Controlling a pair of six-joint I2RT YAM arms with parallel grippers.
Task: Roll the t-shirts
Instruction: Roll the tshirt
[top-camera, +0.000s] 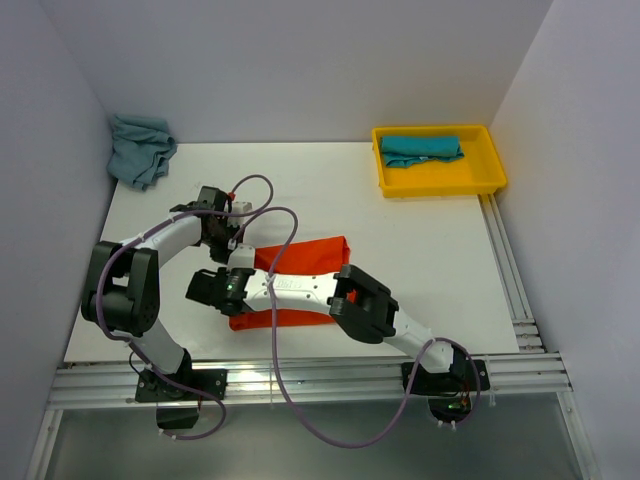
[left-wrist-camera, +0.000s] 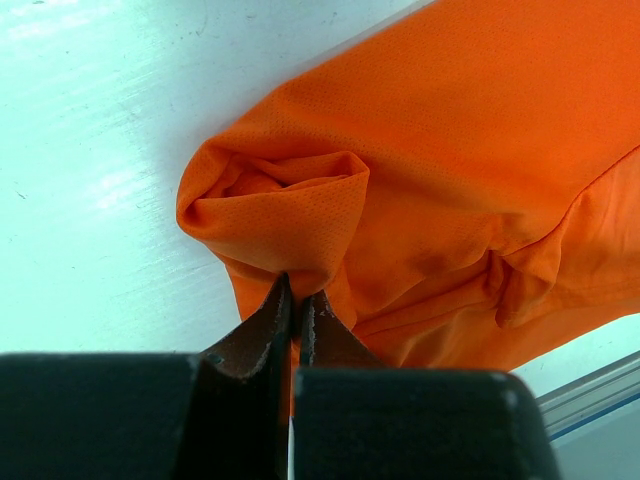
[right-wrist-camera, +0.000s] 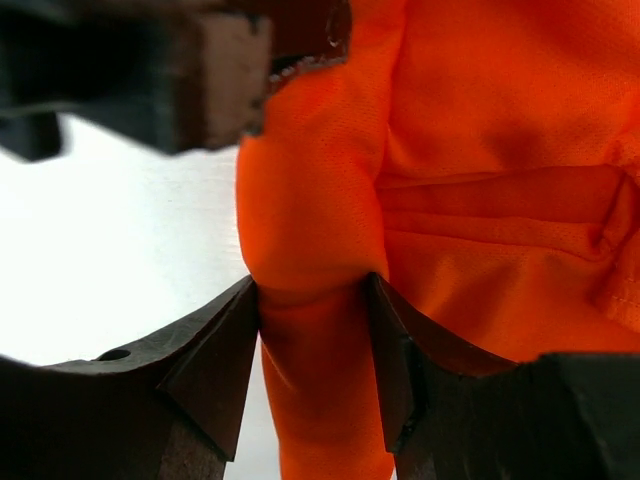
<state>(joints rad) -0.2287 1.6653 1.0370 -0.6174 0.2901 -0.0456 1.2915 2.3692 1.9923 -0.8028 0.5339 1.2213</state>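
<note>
Top external view: a bright orange-red soft cloth t-shirt (top-camera: 318, 250), folded into a long strip, runs rightward from both grippers. The left gripper (left-wrist-camera: 296, 292) pinches its curled end tight. Just beside it, the right gripper (right-wrist-camera: 312, 292) is closing its fingertips around a fold.

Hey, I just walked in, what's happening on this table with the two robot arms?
Both arms are working on the orange t-shirt lying on the white table. The left claw pinches its curled-up end, and the right claw is closing around a fold of the same cloth. Only that end is rolled; the rest lies flat. A teal t-shirt sits in the yellow tray, and a grey-blue t-shirt lies crumpled in the back left corner.
</note>
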